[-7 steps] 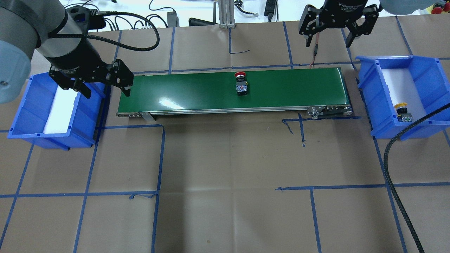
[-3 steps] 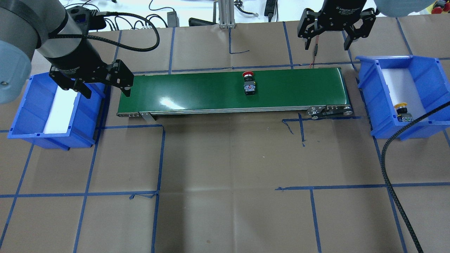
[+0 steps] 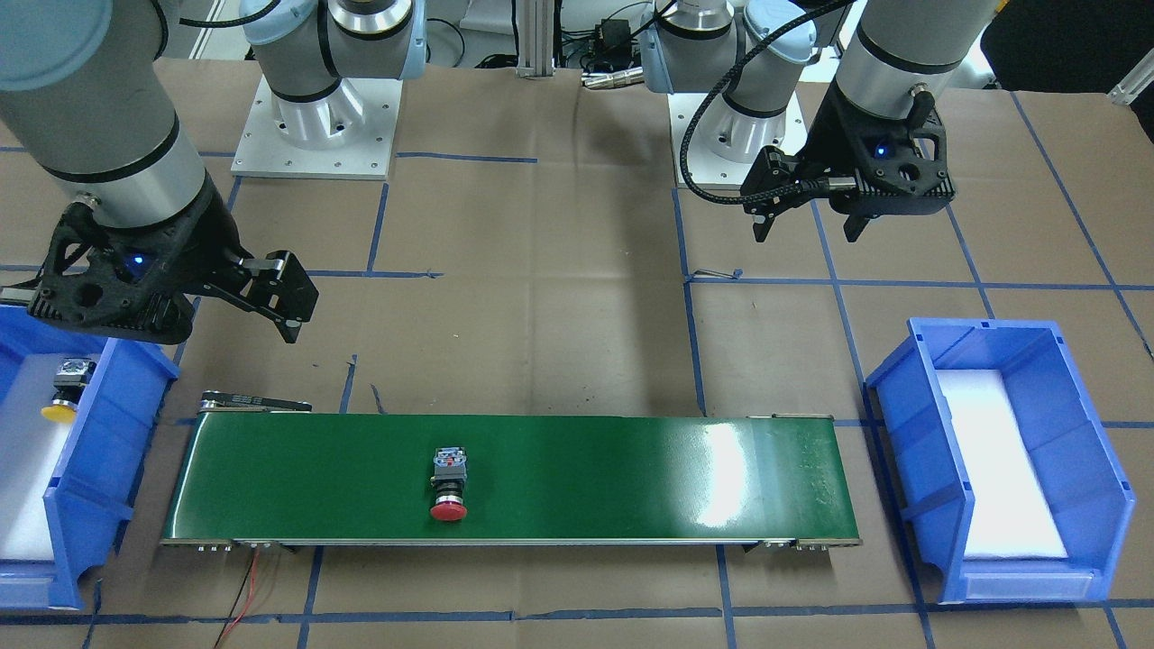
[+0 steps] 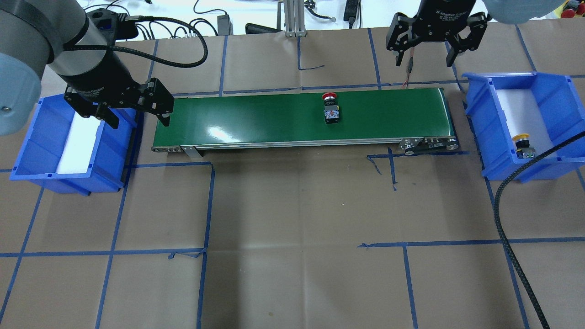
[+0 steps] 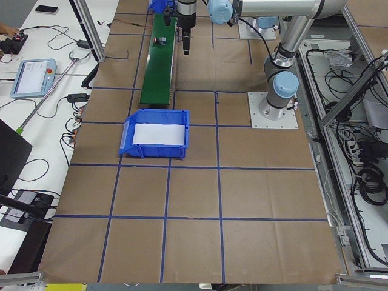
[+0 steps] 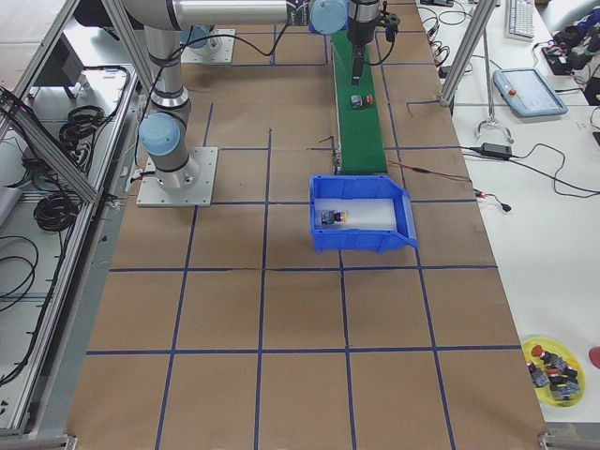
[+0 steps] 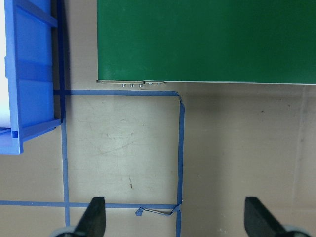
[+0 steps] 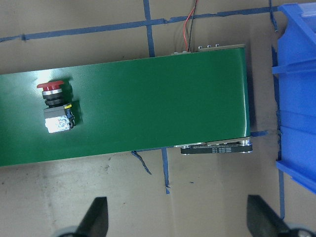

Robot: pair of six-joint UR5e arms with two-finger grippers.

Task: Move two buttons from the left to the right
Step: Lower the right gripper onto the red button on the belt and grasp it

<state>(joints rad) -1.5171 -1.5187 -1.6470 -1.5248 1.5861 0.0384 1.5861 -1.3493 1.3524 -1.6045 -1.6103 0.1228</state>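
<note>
1. The table (image 4: 292, 205) is covered in brown paper with a blue tape grid. A green conveyor belt (image 4: 274, 119) runs across it between two blue bins. The side views show white benches at both ends with loose cables. One bench has a teach pendant (image 5: 33, 77) and a yellow dish (image 6: 555, 370) of small parts.
2. Compared with a second ago, the red button (image 4: 331, 109) has ridden further along the belt toward the right bin. The yellow button (image 4: 523, 145) sits exactly where it was. The left hand (image 4: 138, 119) hasn't budged, and the right hand (image 4: 425, 61) is in pretty much the same place.
3. Right now the red button lies on its side on the belt, a bit right of the middle. Its cap points at the far edge and its grey block points back toward the robot.
4. The left bin (image 4: 43, 137) shows only its white foam liner (image 4: 80, 141). The right bin (image 4: 555, 100) holds the yellow button, which lies on its side on the foam at the robot-side end with the cap pointing away from the robot.
5. Both hands are spread wide with nothing in them. The left one hangs over the gap between the left bin and the belt's left end. The right one hangs up high by the belt's right end, well apart from the red button.
</note>
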